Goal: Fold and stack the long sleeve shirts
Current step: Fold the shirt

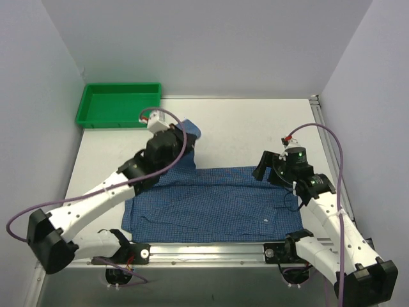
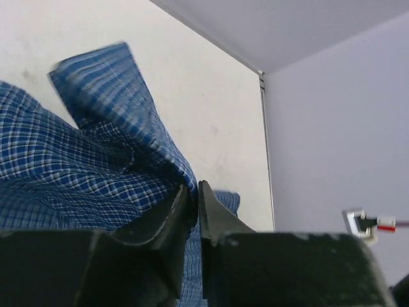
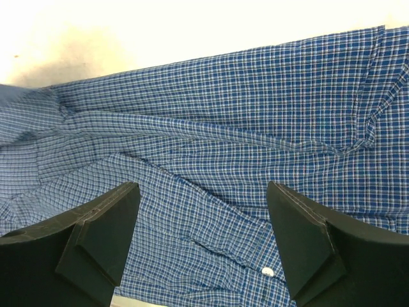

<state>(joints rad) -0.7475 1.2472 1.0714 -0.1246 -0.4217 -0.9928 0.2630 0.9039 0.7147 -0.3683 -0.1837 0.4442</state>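
Now left fingers (image 2: pixel 167 225) pinch shirt (image 1: pixel 217 206) fold; right fingers (image 3: pixel 102 231) spread wide over cloth.

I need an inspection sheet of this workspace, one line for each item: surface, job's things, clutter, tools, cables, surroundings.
surface: white table, the shirt lying on it.
job's things: one blue checked shirt, spread flat, one part raised at its far left.
clutter: green tray at the far left corner, nothing seen in it.
tools: left tool shut on a fold of the shirt; right tool open above the shirt.
cables: purple cable looping along each arm.
surroundings: white walls on three sides.
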